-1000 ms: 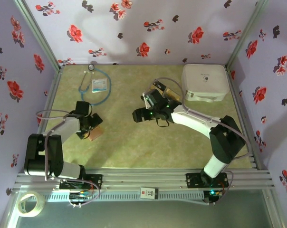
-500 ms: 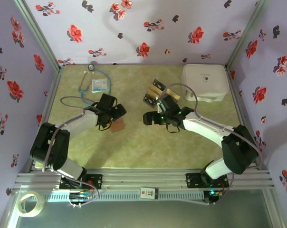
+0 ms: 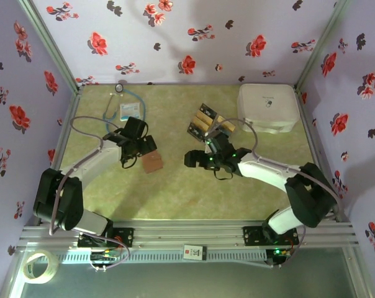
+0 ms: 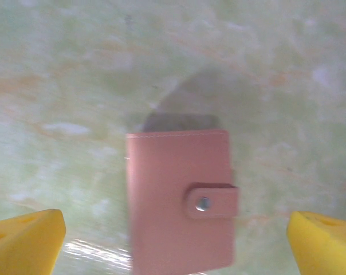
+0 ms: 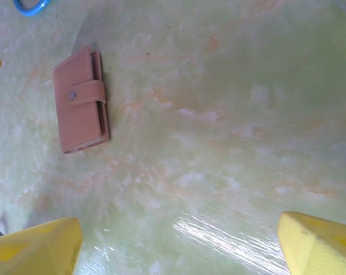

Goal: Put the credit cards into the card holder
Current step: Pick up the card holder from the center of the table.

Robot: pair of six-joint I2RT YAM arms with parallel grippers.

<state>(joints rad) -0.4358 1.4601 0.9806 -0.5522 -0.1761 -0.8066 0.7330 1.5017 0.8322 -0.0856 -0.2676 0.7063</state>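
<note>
The card holder [image 4: 181, 200] lies closed below the wide-spread left claw [image 4: 174, 240]; the right claw [image 5: 177, 246], also spread, stands apart.

This looks like a robot test cell in a laboratory, not a home. A left arm [image 3: 91, 164] and a right arm [image 3: 268, 171] are bolted to an aluminium rail [image 3: 194, 230] at the near edge of a table [image 3: 175, 194] with a green marbled top. Metal posts [image 3: 48, 43] hold walls [image 3: 194, 56] with a lilac flowered covering, perhaps paper or cloth. A roll of tape [image 3: 27, 268] lies in front of the rail.
</note>
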